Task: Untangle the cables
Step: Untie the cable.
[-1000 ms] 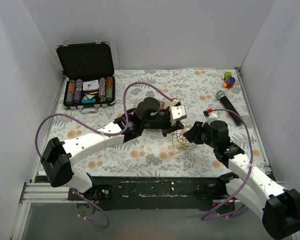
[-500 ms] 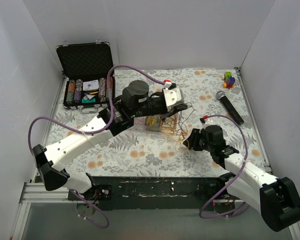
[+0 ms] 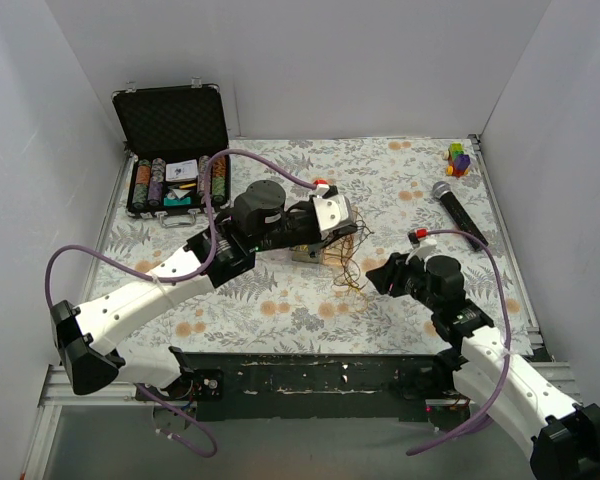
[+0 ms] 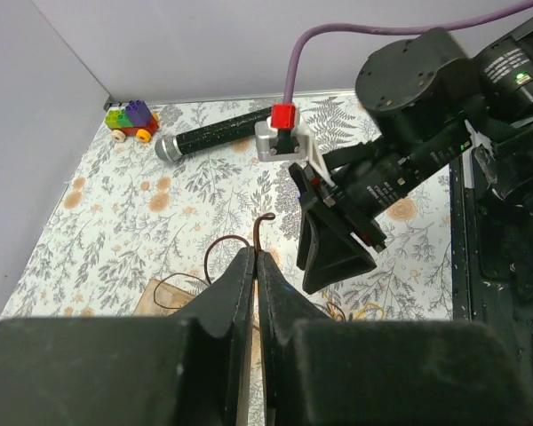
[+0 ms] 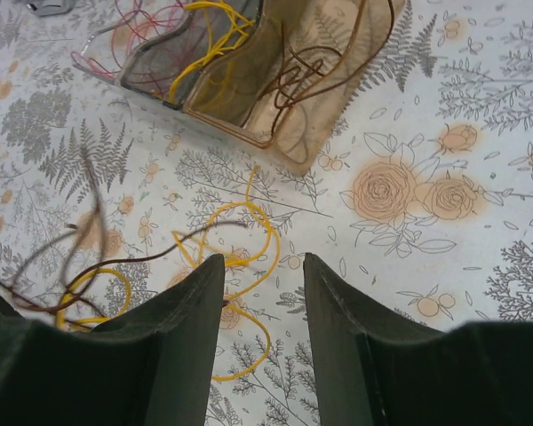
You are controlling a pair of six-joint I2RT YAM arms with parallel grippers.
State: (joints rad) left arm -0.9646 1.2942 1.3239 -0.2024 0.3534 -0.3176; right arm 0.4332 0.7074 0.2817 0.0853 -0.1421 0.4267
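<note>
The cables (image 3: 348,266) are thin yellow, brown and pink wires. Part of them lies in a clear plastic tray (image 5: 275,133), and loose yellow loops (image 5: 242,256) trail over the floral cloth. My left gripper (image 4: 255,253) hangs over the tray and is shut on a brown cable (image 4: 260,227) that curls up out of its tips. Just right of the loose strands, my right gripper (image 5: 262,266) is low over the cloth. It is open, with a yellow loop on the cloth under its left finger. In the top view, the left gripper (image 3: 332,243) and right gripper (image 3: 373,275) face each other across the wires.
An open black case (image 3: 176,150) of poker chips stands at the back left. A black microphone (image 3: 458,212) lies at the right, and a small coloured brick toy (image 3: 459,158) sits in the back right corner. White walls close in three sides.
My left arm lifted and stayed over the tray. The right gripper shifted slightly and its jaws widened a touch.
</note>
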